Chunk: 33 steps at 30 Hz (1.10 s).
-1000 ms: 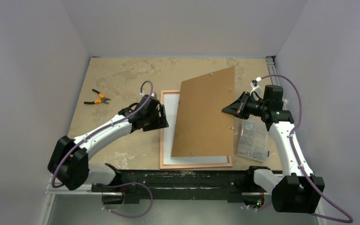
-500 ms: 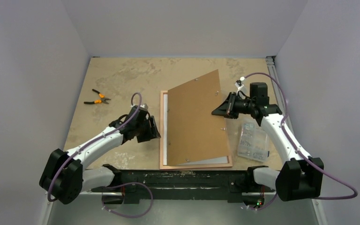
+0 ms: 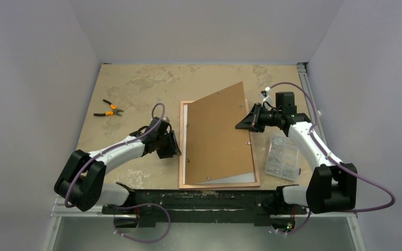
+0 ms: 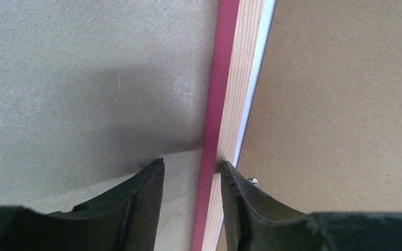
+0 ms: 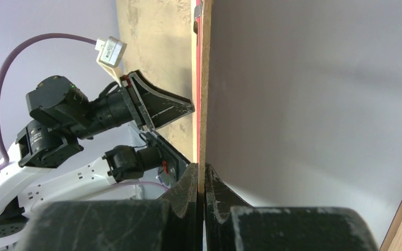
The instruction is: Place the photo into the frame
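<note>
Closing up looks like the step in hand; the frame [image 3: 220, 185] lies face down on the table [image 3: 136, 89] with tan wood up and pink on its outer edge; the photo [image 3: 233, 178] sits inside it white side up, showing only as a strip along the left rail and a wedge at the near end; the backing board [image 3: 220, 130] covers the rest, skewed, with its far-right side raised; right gripper [image 5: 204, 178] is clenched on the board's thin right edge; left gripper [image 4: 191, 172] has its fingers parted astride the frame's left rail, gripping nothing; risks as I read them: board is rotated against the recess, so lowering it as is would land a corner on a rail rather than inside; any sideways correction with the board resting on the print could drag the photo askew or crease it; frame isn't clamped, so a push from the right could slide it across the table; an edge pinch on a wide board gives poor torque control, so it may pivot or slip out.
</note>
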Motion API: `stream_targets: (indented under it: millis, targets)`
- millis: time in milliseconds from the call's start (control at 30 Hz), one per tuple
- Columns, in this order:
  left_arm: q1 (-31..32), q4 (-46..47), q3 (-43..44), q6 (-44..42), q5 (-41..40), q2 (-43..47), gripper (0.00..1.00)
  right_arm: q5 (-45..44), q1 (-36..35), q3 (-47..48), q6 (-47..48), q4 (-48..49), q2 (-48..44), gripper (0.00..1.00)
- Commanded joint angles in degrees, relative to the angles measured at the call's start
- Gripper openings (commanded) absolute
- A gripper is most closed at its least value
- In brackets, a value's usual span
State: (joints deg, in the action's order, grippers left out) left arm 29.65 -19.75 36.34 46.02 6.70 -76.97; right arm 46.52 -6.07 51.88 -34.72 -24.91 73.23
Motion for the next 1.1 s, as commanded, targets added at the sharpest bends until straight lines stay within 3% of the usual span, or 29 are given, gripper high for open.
stream_targets:
  millis: [0,667,733,900,1067]
  targets:
    - [-0.12,1.30,0.32,-0.37,-2.68,-2.93,0.41,4.28,-0.41,3.12,2.55,-0.07,1.29,0.00]
    - [-0.10,-1.96,3.35,-2.24,-4.49,-4.82,0.39,-1.07,-0.44,4.90,12.44,-6.54,12.32,0.01]
    - [-0.07,-2.11,3.47,-2.32,-4.50,-4.78,0.40,-2.09,-0.38,4.90,12.97,-6.82,12.92,0.10]
    - [-0.03,-2.70,3.63,-2.56,-4.83,-4.60,0.40,-3.75,-0.55,4.79,13.59,-6.65,14.63,0.42]
    - [-0.04,-2.84,3.83,-2.69,-4.88,-4.82,0.39,-5.66,-1.18,4.98,14.36,-6.92,16.25,0.57]
